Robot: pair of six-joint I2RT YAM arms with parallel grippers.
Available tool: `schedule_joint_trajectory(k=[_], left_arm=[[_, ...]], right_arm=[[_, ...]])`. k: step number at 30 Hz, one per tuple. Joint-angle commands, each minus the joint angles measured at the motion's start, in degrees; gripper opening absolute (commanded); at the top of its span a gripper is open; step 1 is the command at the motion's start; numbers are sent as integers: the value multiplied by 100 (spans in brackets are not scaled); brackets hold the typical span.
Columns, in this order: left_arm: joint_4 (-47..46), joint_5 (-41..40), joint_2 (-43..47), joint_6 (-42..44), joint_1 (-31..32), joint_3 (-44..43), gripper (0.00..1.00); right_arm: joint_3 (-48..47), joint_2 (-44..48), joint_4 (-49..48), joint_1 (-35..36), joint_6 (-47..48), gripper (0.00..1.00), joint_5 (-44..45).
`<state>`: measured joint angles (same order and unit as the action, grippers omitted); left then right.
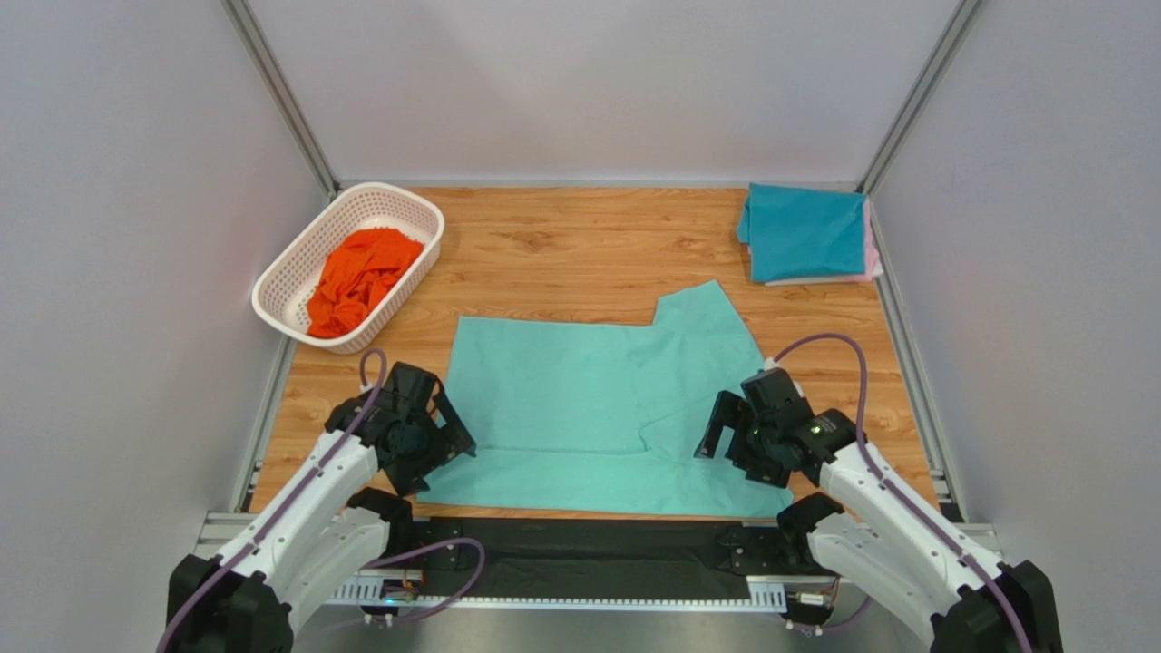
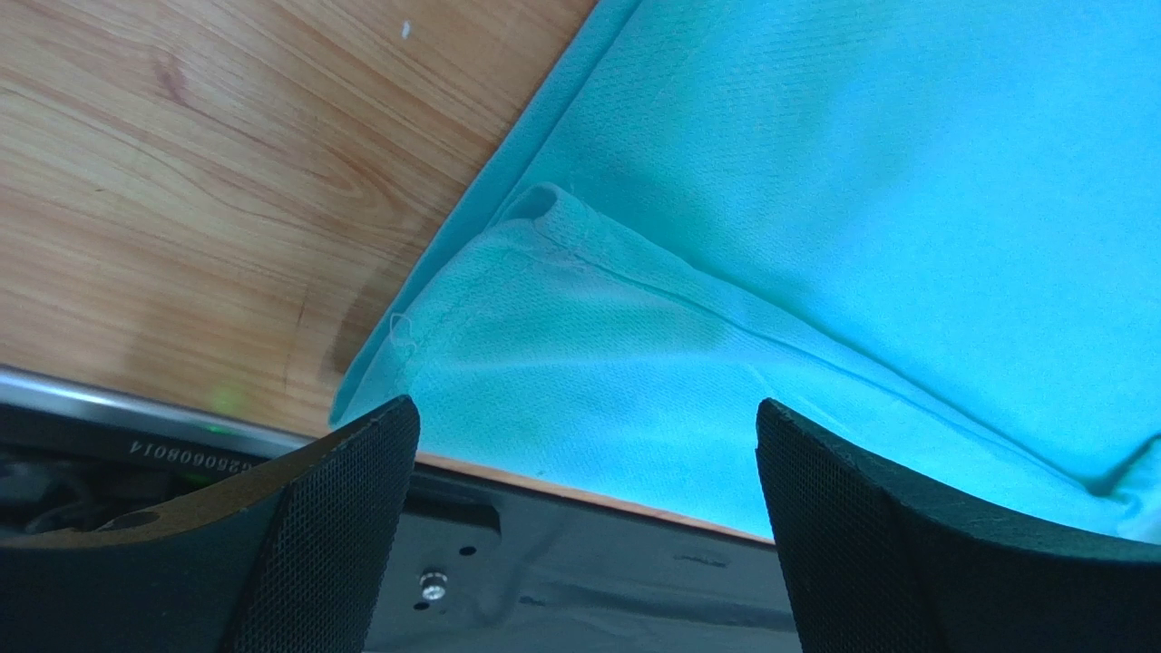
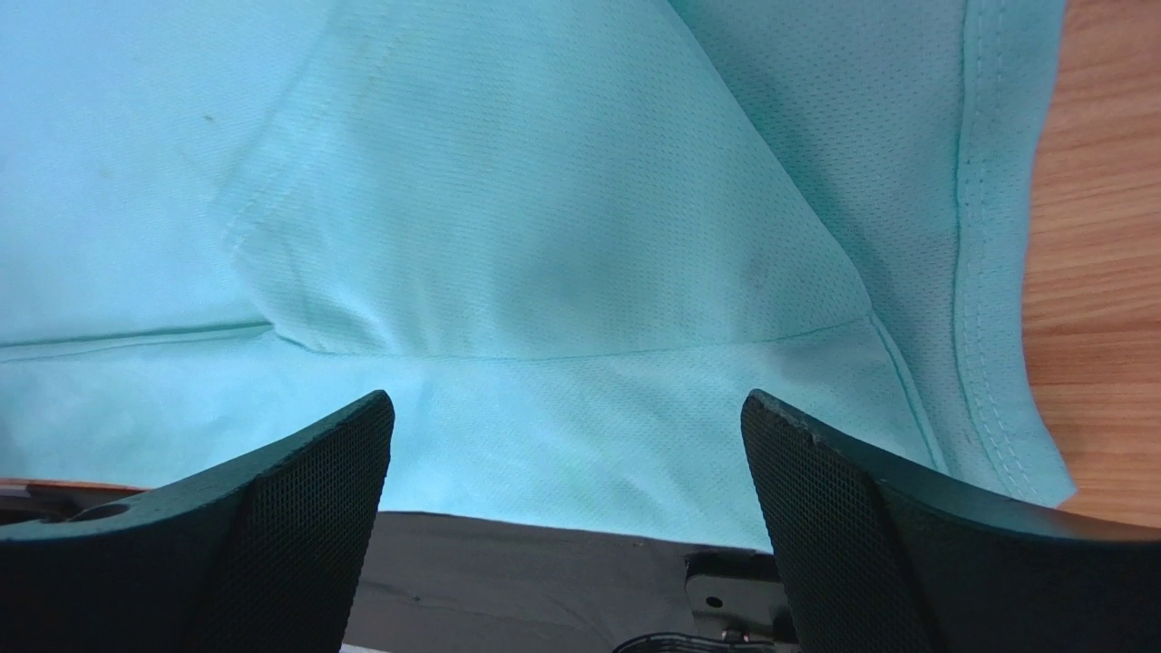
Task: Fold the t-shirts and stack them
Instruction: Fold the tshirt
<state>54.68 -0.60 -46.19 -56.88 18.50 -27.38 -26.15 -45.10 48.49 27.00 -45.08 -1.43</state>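
Observation:
The mint-green t-shirt [image 1: 573, 395] lies partly folded on the wooden table, one sleeve pointing to the far right. It fills the left wrist view [image 2: 763, 245] and the right wrist view [image 3: 518, 231]. My left gripper [image 1: 425, 449] is open and empty over the shirt's near left corner. My right gripper [image 1: 729, 438] is open and empty over the near right part of the shirt. The teal t-shirt [image 1: 804, 231] lies folded on top of the folded pink t-shirt [image 1: 870, 252] at the far right. The orange t-shirt [image 1: 357, 276] lies crumpled in the basket.
A white perforated basket [image 1: 409, 207] stands at the far left. Grey walls close in both sides and the back. A black mounting plate [image 1: 586, 555] and metal rail run along the table's near edge.

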Motion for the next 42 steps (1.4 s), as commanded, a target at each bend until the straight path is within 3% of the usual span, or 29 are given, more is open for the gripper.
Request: schedule_joint_trajectory(k=[1, 11, 17, 21, 28, 36, 42], left_arm=[[438, -290, 190, 89, 13, -671, 100], [685, -1591, -135, 599, 13, -2649, 100], [-367, -1952, -1038, 1406, 13, -3212, 100], [-1247, -1637, -1679, 2480, 4, -3352, 100], [-1697, -987, -3262, 2234, -382, -3994, 100], [-2092, -389, -5011, 2269, -646, -4635, 99], [-2198, -458, -5812, 2094, -830, -4996, 86]], right_arm=[[-871, 46, 81, 33, 218, 100, 134], [-2438, -227, 100, 42, 887, 100, 1425], [-2719, -534, -313, 42, 1159, 100, 1750], [-2807, -824, -611, 42, 1317, 100, 1953], [-3062, -1684, -1025, 7, 1563, 100, 2129], [-3177, -2547, -1342, -239, 1695, 100, 1576], [-3098, -2749, -1430, -301, 1836, 100, 1444]])
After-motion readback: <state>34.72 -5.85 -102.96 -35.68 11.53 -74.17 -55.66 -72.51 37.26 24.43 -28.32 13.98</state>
